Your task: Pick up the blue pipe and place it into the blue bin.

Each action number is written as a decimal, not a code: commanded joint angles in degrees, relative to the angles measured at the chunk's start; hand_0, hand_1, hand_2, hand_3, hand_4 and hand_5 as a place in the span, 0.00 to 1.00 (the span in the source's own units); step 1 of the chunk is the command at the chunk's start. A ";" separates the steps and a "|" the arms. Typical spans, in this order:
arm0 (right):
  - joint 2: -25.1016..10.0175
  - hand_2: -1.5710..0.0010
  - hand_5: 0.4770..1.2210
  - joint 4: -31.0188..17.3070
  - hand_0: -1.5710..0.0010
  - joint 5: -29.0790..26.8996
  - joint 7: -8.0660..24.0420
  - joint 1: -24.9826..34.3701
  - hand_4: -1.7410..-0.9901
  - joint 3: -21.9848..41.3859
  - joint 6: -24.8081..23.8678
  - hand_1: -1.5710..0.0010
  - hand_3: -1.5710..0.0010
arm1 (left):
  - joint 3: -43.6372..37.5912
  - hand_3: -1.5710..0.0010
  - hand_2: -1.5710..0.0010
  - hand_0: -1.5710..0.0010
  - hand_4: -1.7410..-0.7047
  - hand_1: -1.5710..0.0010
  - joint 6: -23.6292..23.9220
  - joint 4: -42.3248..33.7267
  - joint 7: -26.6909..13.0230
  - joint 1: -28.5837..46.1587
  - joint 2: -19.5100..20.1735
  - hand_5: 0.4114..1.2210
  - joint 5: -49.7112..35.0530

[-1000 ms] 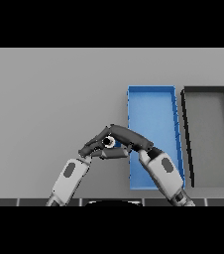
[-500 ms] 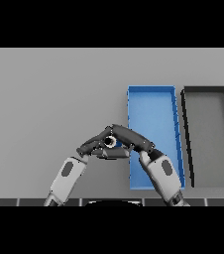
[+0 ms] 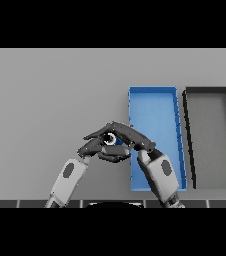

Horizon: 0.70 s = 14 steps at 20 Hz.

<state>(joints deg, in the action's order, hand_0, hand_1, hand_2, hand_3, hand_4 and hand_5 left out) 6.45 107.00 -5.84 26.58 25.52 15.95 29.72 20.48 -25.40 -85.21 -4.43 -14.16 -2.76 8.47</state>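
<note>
Blue pipe (image 3: 116, 141) sits clasped between our curled left hand (image 3: 92, 146) and right hand (image 3: 132, 138), just beside the blue bin (image 3: 155, 95).

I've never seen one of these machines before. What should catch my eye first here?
First, the two dark hands meeting near the table's front: the left robot hand and right robot hand close together around a small blue pipe, which barely peeks out between them. Just to their right lies the bright blue bin, nothing in it, with a black bin beside it.
</note>
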 commanded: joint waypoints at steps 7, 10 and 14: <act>-5.21 0.00 1.00 -1.59 0.00 -16.94 8.22 14.48 0.33 -8.25 -10.33 0.00 0.00 | 0.09 1.00 1.00 1.00 0.75 1.00 0.69 -0.16 -1.45 -0.01 0.22 0.08 0.06; -8.69 0.00 1.00 -3.04 0.00 -20.55 7.34 22.84 0.32 -13.89 -15.27 0.00 0.00 | 0.71 1.00 1.00 1.00 0.76 1.00 -0.10 -1.65 -0.53 1.34 1.12 0.08 -0.01; -13.54 0.00 1.00 -8.05 0.00 -17.61 5.89 27.41 0.32 -20.69 -16.38 0.00 0.00 | 0.54 1.00 1.00 1.00 0.76 1.00 -0.17 -2.69 -0.04 1.65 1.94 0.07 0.00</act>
<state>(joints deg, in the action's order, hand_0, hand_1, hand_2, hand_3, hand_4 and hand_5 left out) -7.13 98.93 -23.35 32.47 52.92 -4.78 13.43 21.00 -25.57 -87.90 -4.38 -12.50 -0.81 8.46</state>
